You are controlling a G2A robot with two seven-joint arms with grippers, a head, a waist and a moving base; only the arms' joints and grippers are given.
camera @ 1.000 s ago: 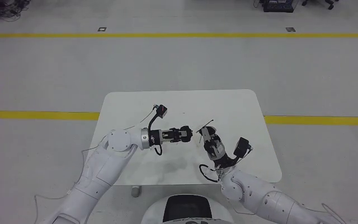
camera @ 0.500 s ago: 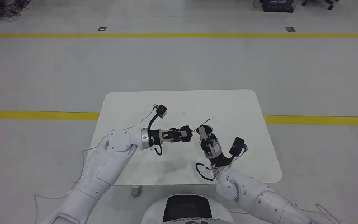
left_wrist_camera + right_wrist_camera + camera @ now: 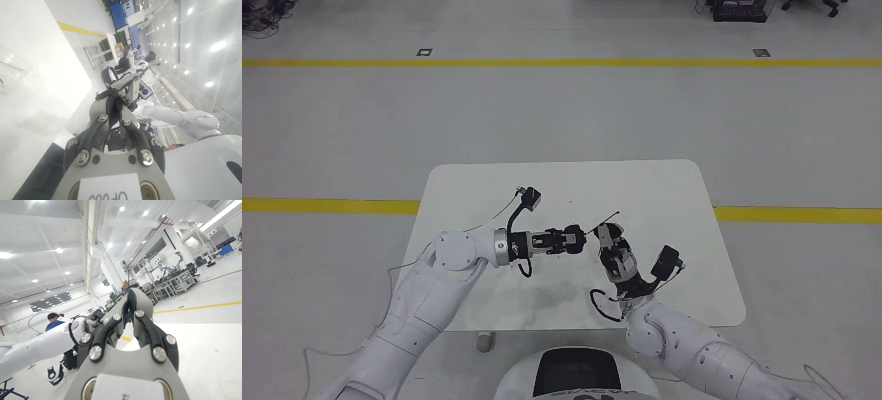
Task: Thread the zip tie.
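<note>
From above, the left gripper (image 3: 582,239) and right gripper (image 3: 599,240) meet over the middle of the table (image 3: 482,190), sharing the zip tie (image 3: 610,218); left wrist view: left clenched on its dark end; right wrist view: right pinching its strap.

From above, the zip tie (image 3: 609,216) is a hair-thin dark line past the right claw (image 3: 600,238). Just beside that claw, where the left claw (image 3: 583,240) meets it, the tie's head and the join are too small to make out. In the right wrist view the strip's lower run is hidden between the pinched pads (image 3: 132,297). In the left wrist view a dark clump at the closed fingertips hides what they grip. Well apart from the right claw, a clear container (image 3: 11,70) is cut off by the picture's edge.
</note>
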